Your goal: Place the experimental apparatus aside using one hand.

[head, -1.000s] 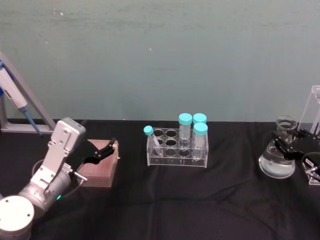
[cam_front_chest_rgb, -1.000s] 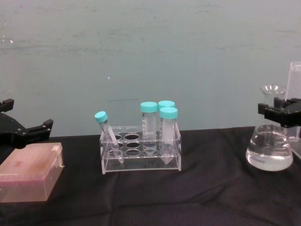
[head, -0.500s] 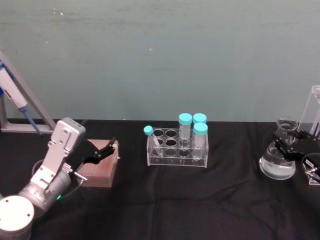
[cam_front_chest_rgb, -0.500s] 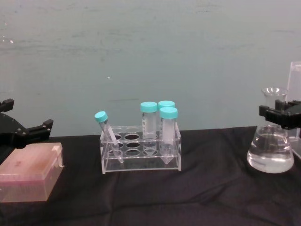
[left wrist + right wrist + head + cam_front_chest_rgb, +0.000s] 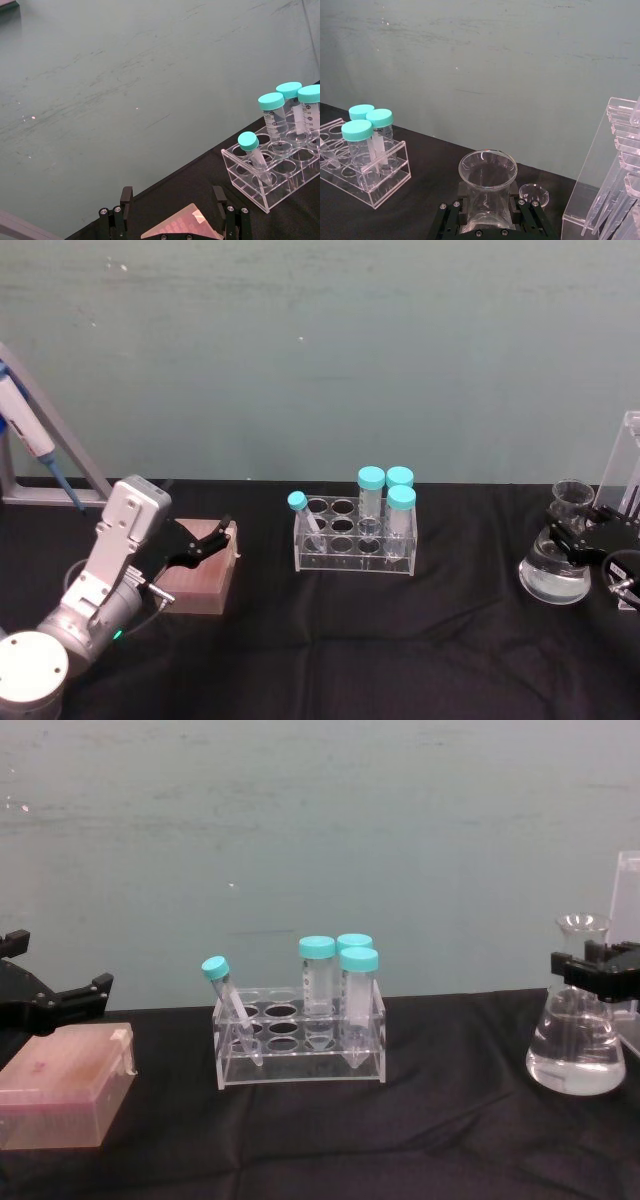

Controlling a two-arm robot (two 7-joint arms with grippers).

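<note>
Flask is at the far right of the black surface, with clear liquid in its wide bottom. The right gripper has its fingers clamped on the narrow neck, one on each side, as the right wrist view shows. The neck is a good place for this: it is thin enough to fit between the fingers, and the heavy liquid hangs below, so the flask stays upright. In the chest view the base looks to be on the cloth or just above it; I cannot tell which.

Just beside the flask, at the right edge, stands the acrylic stand with pipettes, and a small beaker is behind the flask, near the stand. So the clear labware is grouped on this side, which I judge is the "aside" place. The next move probably needs a soft lowering and a slow release, because glass can tip and the liquid can spill.

The tube rack with teal caps stays in the middle, well apart from the flask. The left gripper is idle over a pink box on the left, its fingers apart and holding nothing.
</note>
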